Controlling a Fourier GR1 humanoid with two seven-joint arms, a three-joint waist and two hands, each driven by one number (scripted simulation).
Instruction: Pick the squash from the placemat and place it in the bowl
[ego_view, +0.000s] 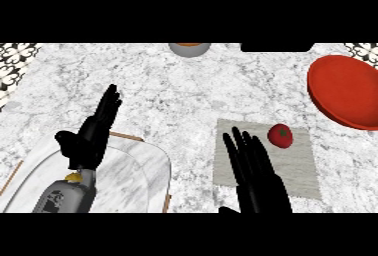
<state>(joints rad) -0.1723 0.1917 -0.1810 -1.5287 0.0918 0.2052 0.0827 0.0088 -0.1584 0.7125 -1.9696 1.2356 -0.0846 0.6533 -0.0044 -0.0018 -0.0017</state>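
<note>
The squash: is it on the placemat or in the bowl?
On the placemat. The squash lies on the placemat's upper right part, apart from the red bowl; the open right hand does not hold it.

**A:** Fig. 1, head view. Which inscriptions are legible?

**B:** None. No word, number, brand or sign can be read on any surface.

**A:** And the dark-and-light mark on the left forearm (57, 199)?

**B:** It is a small patch near the wrist, possibly a logo or label. It is too small to make out a single character.

**A:** The black-and-white figures at the upper corners?

**B:** Those are ornament on the patterned tiles (16, 56), a repeating scroll motif and not lettering.
</note>
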